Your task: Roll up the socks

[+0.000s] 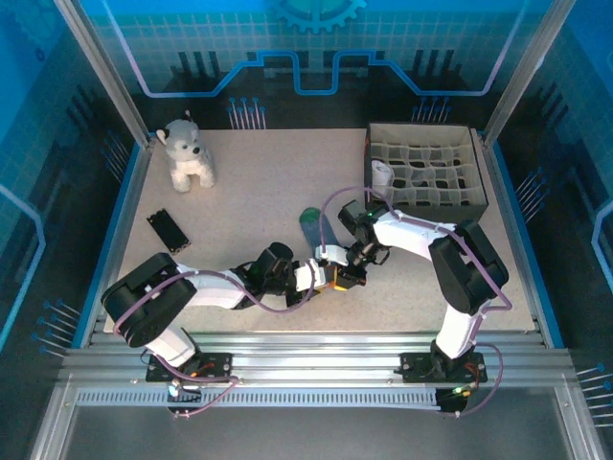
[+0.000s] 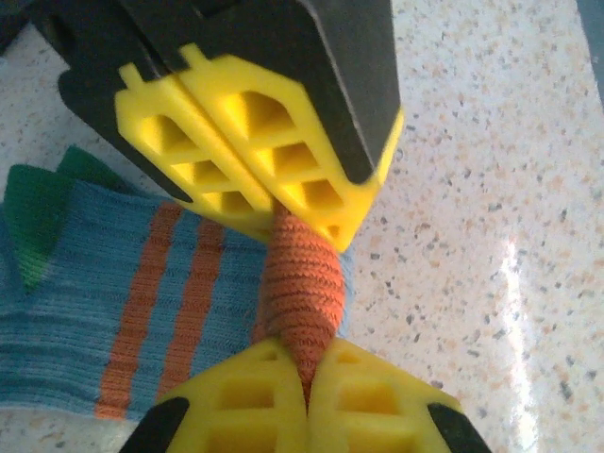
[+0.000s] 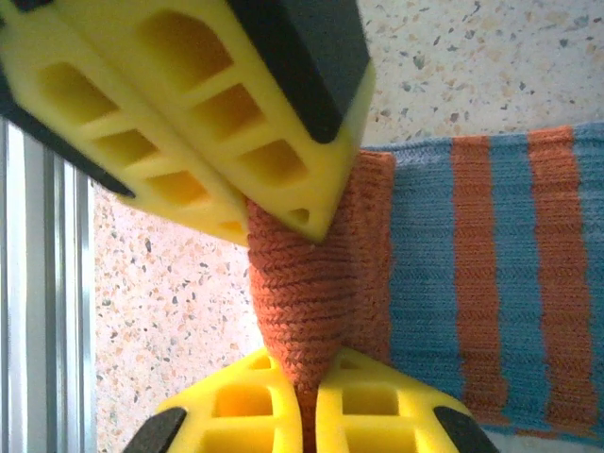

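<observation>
- Item: striped socks. Blue knit, orange bands, green patch at far end. Qty 2, one laid on the other.
- Loc: flat on table, just below ctr in top view. Green ends lie toward 12 o'clock, orange cuffs toward 6 o'clock, nearest my bases.
- Left tool: closed, pinching a cuff. Knit is squeezed into a narrow rope where it leaves the grip.
- Right tool: closed on the same cuff from the opposite side. The two tools sit almost tip to tip w/ the cuff strung between them.
- Wt: judged v. light; no load worth noting.
- Stiffness: none. Limp fabric that folds and bunches wherever squeezed and won't hold shape unless kept under tension or pressed to the table.
- Surface: ribbed knit, prob. good friction in the grip, so slip unlikely. Stretch is the bigger risk, as a pull may lengthen the cuff rather than move the body.
- Fragility: low; snagging a loop is the only concern.
- Hold pt: the cuff, as now. For a tidy roll I'd judge a hold nearer each cuff corner better than one bunched at mid-cuff.
- Nearby, well apart: plush dog at 10 o'clock, divided box at 2 o'clock.
</observation>
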Available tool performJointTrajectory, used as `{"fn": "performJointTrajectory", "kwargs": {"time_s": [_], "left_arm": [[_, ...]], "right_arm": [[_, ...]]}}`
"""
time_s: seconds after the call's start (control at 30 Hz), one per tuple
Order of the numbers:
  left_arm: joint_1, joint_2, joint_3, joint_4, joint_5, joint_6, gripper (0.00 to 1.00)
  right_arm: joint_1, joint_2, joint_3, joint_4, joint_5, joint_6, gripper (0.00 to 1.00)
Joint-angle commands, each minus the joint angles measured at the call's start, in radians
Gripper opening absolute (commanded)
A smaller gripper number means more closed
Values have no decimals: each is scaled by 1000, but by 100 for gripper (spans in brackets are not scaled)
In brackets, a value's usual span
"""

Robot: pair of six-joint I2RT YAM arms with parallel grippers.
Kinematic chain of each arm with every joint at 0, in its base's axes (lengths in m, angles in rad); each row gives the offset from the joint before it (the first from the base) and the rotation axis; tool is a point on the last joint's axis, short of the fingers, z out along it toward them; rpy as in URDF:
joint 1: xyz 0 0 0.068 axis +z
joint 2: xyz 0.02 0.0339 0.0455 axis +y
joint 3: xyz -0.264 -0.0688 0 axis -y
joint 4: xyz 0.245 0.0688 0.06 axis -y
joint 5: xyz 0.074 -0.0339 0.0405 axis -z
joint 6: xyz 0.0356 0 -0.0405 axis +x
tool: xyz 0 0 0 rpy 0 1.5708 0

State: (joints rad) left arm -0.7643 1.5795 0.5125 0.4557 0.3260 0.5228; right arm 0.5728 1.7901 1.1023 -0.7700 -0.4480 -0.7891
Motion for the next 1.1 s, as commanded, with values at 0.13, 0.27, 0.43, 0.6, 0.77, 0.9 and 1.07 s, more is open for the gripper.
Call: {"fn": "performJointTrajectory", "kwargs": {"time_s": [0.13, 0.27, 0.43, 0.6, 0.77, 0.9, 1.07], "left_arm": [[0, 9, 83, -248, 90, -76, 0], [6, 36, 114, -300, 113, -128, 0], [34, 76, 135, -311, 140, -196, 0], [75, 118, 165, -331, 195, -255, 0], [92, 147, 207, -390, 214, -272, 0], [102, 165, 228, -422, 229, -286, 0], [111, 194, 260, -464, 242, -299, 0]], "right_arm": [[-33, -27, -11, 25, -71, 93, 16], [-63, -89, -42, 89, -125, 179, 30], [-111, -197, -110, 149, -169, 246, 34], [-150, -330, -189, 264, -164, 374, 36], [-153, -412, -248, 380, -65, 620, 40], [-127, -428, -304, 462, -42, 819, 42], [-58, -409, -390, 554, 9, 932, 43]]}}
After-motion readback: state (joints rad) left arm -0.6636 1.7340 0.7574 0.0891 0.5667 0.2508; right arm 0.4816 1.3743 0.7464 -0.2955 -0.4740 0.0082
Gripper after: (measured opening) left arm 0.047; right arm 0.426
